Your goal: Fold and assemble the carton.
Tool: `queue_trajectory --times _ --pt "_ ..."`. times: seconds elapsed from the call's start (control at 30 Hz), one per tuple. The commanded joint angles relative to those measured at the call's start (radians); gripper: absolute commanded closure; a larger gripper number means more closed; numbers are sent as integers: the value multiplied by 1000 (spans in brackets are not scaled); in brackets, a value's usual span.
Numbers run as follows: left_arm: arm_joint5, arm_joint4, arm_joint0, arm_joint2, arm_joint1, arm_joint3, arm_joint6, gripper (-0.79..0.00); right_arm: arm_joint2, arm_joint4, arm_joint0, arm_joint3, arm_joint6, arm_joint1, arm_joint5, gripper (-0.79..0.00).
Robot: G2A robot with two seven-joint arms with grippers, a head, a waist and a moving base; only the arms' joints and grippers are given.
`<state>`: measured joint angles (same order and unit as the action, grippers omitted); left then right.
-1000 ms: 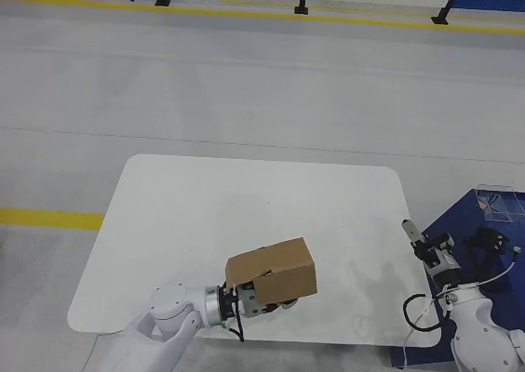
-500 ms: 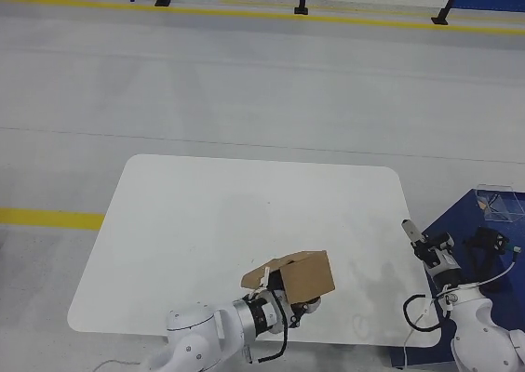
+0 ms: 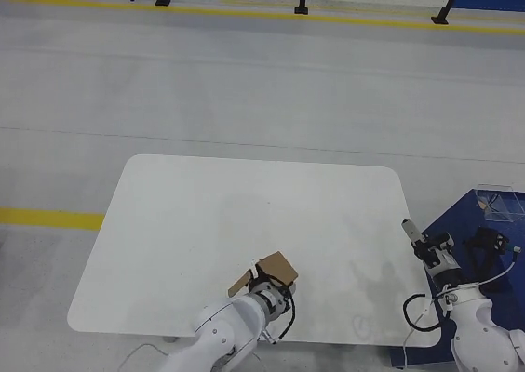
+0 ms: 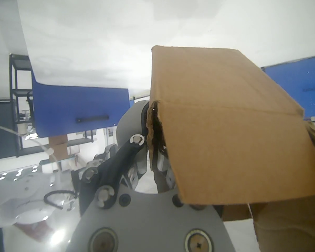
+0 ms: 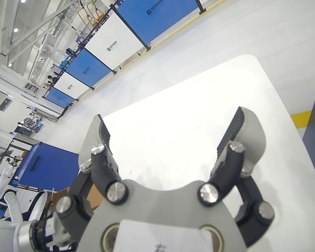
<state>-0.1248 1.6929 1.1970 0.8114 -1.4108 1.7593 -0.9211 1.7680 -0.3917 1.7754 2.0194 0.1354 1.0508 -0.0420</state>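
Table [image 3: 244, 200]: white, on grey floor.
Left gripper [image 3: 269, 285]: at table's 6 o'clock edge, clamped on one carton wall.
Carton [image 3: 278, 268]: held there, one flap loose toward 8 o'clock.
Right gripper [image 5: 170, 124]: near 4 o'clock, spread wide, empty.
Risk: one-wall pinch by the edge; likely to twist, slip or crease.
Axis: seemingly tipped up toward 1 o'clock; uncertain.

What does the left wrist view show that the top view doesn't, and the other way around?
Left wrist view: the crease across the carton wall and its ragged open edge, close against the left gripper. Top view: the whole white table, the carton over the table's near part, and the right gripper at the table's right edge. Both: the carton in the left gripper.
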Motion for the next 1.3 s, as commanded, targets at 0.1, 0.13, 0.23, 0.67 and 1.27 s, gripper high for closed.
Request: queue_trajectory --times 0.1,0.13,0.23,0.67,1.27 --pt "127 54 -71 -29 -35 -103 -77 0 0 0 0 0 0 0 0 -785" --pt "152 39 -81 -36 -41 -117 -84 0 0 0 0 0 0 0 0 -785" --pt "175 46 -103 -58 -56 -156 -114 -22 0 0 0 0 0 0 0 -785" --pt "112 -60 -81 -87 -74 -54 -68 -785 0 0 0 0 0 0 0 -785" --pt "-461 -683 181 188 98 122 916 -785 0 0 0 0 0 0 0 -785"
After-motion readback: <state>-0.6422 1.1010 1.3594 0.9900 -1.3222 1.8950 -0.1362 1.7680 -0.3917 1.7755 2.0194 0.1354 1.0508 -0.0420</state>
